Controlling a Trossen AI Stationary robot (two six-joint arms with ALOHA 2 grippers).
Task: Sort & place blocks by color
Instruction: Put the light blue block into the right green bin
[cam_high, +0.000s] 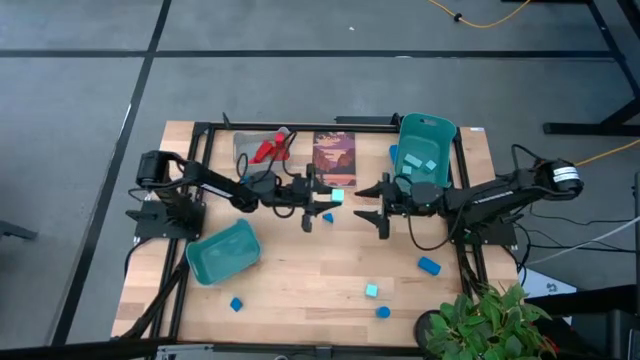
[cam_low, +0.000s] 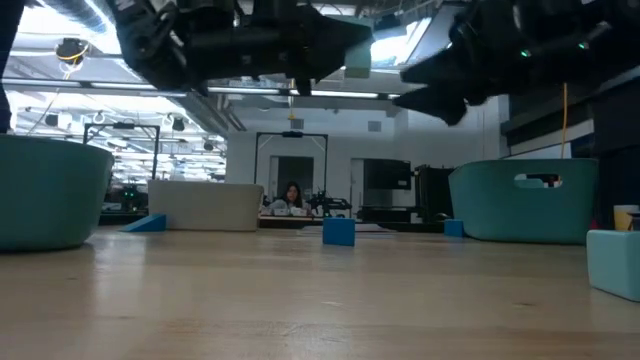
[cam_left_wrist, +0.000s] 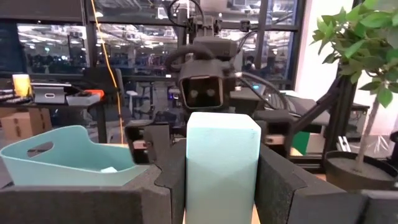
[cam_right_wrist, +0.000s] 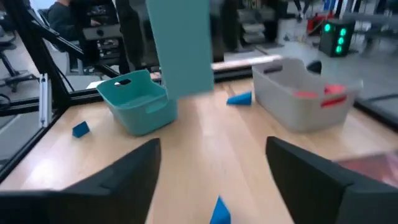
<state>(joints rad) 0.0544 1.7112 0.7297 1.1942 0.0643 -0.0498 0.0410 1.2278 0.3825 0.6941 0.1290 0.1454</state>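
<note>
My left gripper (cam_high: 333, 196) hangs over the table's middle, shut on a light cyan block (cam_left_wrist: 222, 158). The block also shows in the low view (cam_low: 357, 55) and the right wrist view (cam_right_wrist: 183, 46). My right gripper (cam_high: 378, 207) faces it from the table's right. It is open, with its fingers (cam_right_wrist: 118, 180) spread wide, a short way off the block. Loose blocks rest flat on the wood: a blue block (cam_high: 328, 216) below the grippers, another blue block (cam_high: 430, 265) and a cyan block (cam_high: 372, 290) toward the near right. My left gripper pinches the light cyan block by two opposite side faces (cam_left_wrist: 189, 168), one finger (cam_left_wrist: 283, 180) on each side. The fingers come level from the table's left. The block is lifted clear of the table, and its far end (cam_left_wrist: 222, 124) sticks out past the fingertips.
A teal bin (cam_high: 222, 252) sits near left. A second teal bin (cam_high: 425, 150), far right, holds cyan blocks. A grey bin (cam_high: 258, 148), far left, holds red blocks, with a dark picture card (cam_high: 334, 158) beside it. More blue blocks (cam_high: 236, 303) (cam_high: 383, 312) lie near the front edge. A potted plant (cam_high: 480, 318) stands at the near right corner.
</note>
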